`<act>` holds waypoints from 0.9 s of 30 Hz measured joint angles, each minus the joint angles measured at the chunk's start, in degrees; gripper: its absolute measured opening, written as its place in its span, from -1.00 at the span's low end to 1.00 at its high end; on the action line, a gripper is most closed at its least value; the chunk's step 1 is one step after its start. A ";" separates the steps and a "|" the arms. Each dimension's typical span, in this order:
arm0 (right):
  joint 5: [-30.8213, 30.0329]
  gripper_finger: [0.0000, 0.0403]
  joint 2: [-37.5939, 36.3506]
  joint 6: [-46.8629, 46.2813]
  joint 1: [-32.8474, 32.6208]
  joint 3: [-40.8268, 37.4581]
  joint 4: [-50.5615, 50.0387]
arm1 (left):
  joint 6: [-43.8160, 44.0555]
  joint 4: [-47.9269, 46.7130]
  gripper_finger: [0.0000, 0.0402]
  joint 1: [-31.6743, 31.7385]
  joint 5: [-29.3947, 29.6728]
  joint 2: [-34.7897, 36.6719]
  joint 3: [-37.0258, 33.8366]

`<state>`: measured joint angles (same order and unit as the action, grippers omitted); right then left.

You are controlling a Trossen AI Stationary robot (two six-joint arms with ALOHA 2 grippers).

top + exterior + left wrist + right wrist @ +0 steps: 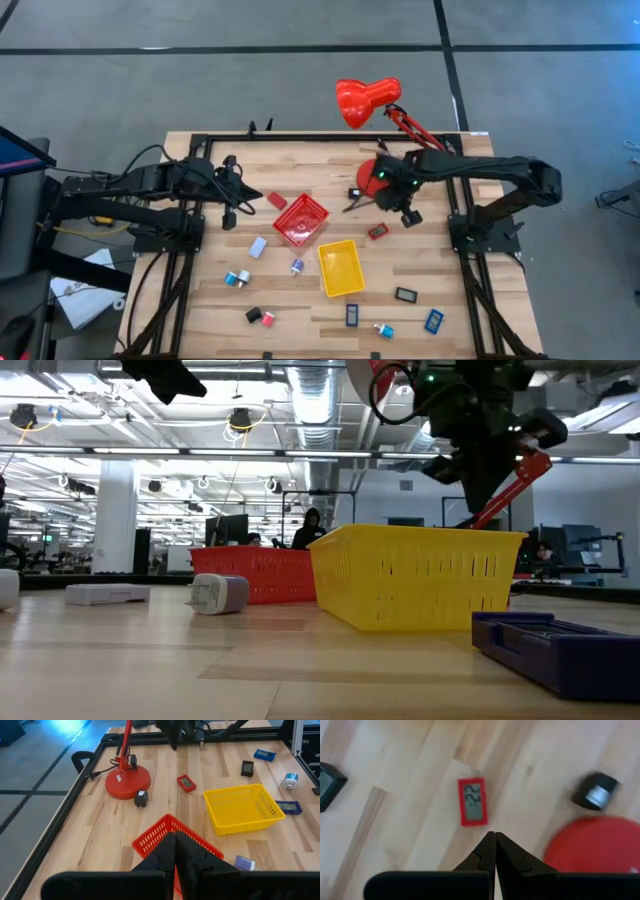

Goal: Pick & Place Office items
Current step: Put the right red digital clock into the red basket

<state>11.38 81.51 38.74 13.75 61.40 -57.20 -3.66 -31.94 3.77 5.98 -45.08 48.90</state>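
Observation:
The office items lie scattered on the wooden table (pixel 200 300). A small red clock (pixel 473 801) lies flat just beyond my right gripper (pixel 495 836), which hangs shut above it and points steeply down, touching nothing. A black piece (pixel 595 791) sits beside the lamp base (pixel 595 845). My left gripper (pixel 175 842) is shut and held high at the table's left, pointing toward the red tray (pixel 170 832). Grey, blue, black and pink pieces (pixel 258 246) lie along the table's near half, around the yellow tray (pixel 340 267).
The red desk lamp stands at the far edge, its head (pixel 365 100) beyond the table and its arm (pixel 505 495) behind my right gripper. The red tray (pixel 301 220) and the yellow tray sit mid-table. A black frame (pixel 330 137) rims the table. People sit in the room behind.

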 joint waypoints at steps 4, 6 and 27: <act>-2.74 -1.00 3.09 1.87 -4.14 0.00 4.19 | 0.04 0.20 -0.99 0.00 0.02 -0.51 -0.01; -3.81 -1.00 4.50 2.17 -5.78 -0.29 5.54 | 0.05 0.04 -0.99 0.00 0.07 -0.89 -0.02; 1.09 -0.89 -2.88 -3.82 -8.10 -15.79 19.87 | 0.06 1.55 -0.99 0.00 0.16 -4.68 -0.02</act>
<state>12.47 78.63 34.92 5.65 45.62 -37.33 -3.60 -30.39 3.77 6.13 -49.76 48.88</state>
